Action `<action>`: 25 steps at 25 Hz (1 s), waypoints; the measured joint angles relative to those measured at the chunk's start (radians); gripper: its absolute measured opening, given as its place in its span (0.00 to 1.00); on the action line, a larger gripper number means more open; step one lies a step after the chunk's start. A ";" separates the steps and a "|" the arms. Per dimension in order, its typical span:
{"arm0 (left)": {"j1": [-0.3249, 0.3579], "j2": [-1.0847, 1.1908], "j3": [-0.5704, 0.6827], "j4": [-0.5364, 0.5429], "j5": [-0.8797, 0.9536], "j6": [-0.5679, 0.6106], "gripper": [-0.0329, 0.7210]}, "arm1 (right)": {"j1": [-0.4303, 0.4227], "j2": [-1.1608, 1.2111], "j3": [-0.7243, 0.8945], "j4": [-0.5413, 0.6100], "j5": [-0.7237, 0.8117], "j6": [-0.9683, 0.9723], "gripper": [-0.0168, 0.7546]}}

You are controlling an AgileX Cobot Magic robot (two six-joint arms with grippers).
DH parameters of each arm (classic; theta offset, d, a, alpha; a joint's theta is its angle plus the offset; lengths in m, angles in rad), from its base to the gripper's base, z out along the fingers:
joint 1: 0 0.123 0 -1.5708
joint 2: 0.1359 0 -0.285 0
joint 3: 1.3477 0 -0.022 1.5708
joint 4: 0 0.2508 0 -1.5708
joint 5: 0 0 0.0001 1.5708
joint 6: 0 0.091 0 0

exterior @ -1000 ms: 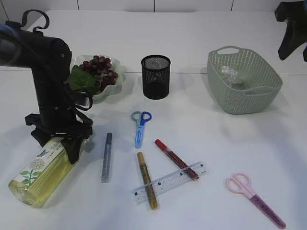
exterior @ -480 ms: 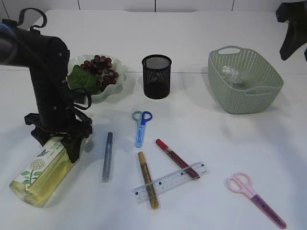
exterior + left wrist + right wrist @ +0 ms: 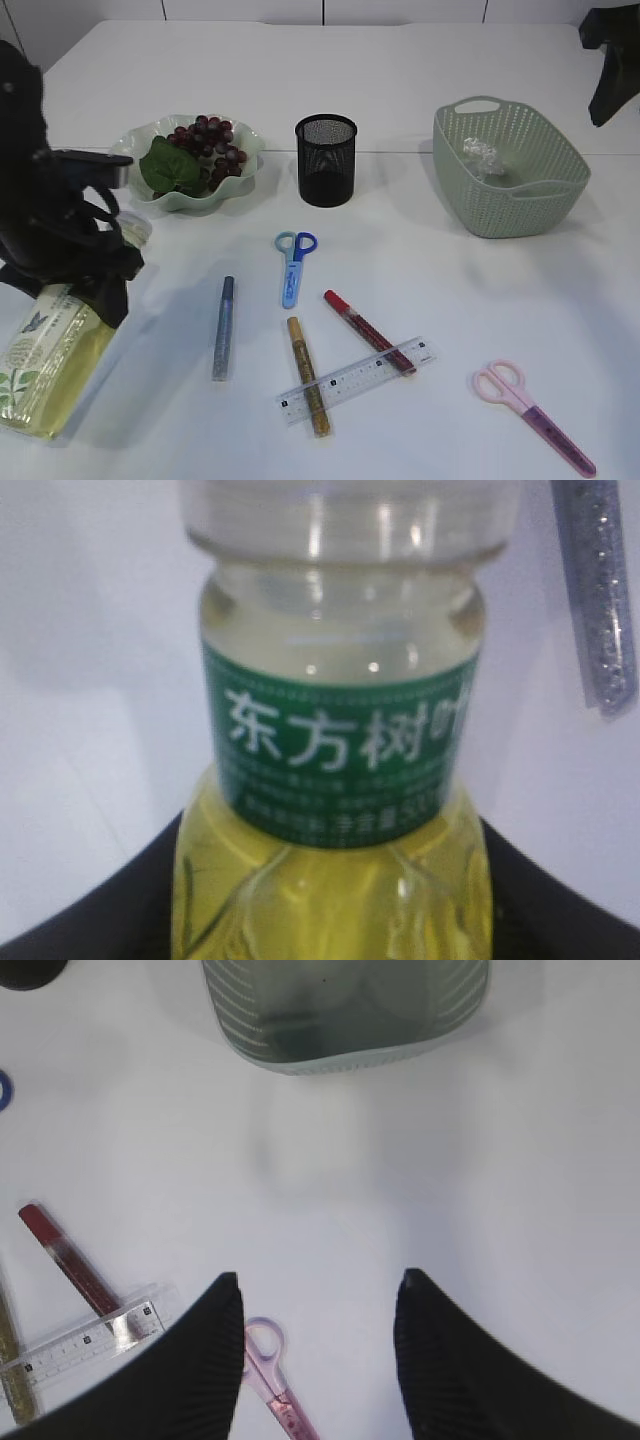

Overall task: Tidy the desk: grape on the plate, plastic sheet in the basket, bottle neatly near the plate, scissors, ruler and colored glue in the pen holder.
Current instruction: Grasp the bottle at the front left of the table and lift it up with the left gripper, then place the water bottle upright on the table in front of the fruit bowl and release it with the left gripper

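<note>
Left tool [image 3: 85,290] is gripping the bottle [image 3: 45,360] held up over the desk's [image 3: 420,260] left side; right tool [image 3: 315,1350] is hanging open, empty, above pink scissors [image 3: 275,1390].

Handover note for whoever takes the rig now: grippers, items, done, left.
Left gripper: shut on the bottle, which hangs tilted above the left part of the table.
Right gripper: open, empty, hanging high above the pink scissors.
Done: grapes on the plate; plastic sheet in the basket.
Left: stand the bottle by the plate; blue scissors, pink scissors, ruler and the silver, gold and red glue go into the pen holder, which looks empty.
</note>
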 joint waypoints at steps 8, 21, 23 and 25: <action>0.057 -0.424 0.276 -0.001 -0.278 -0.017 0.63 | 0.000 0.000 0.000 0.000 0.000 0.000 0.54; 0.064 -0.855 0.571 0.067 -0.708 -0.025 0.63 | 0.000 0.000 0.000 -0.006 0.000 0.000 0.54; 0.064 -0.900 0.616 0.070 -0.782 -0.025 0.63 | 0.000 0.000 0.000 -0.010 0.000 0.000 0.54; 0.064 -0.940 0.672 0.070 -0.870 -0.025 0.63 | 0.000 0.000 0.000 -0.021 0.000 0.000 0.54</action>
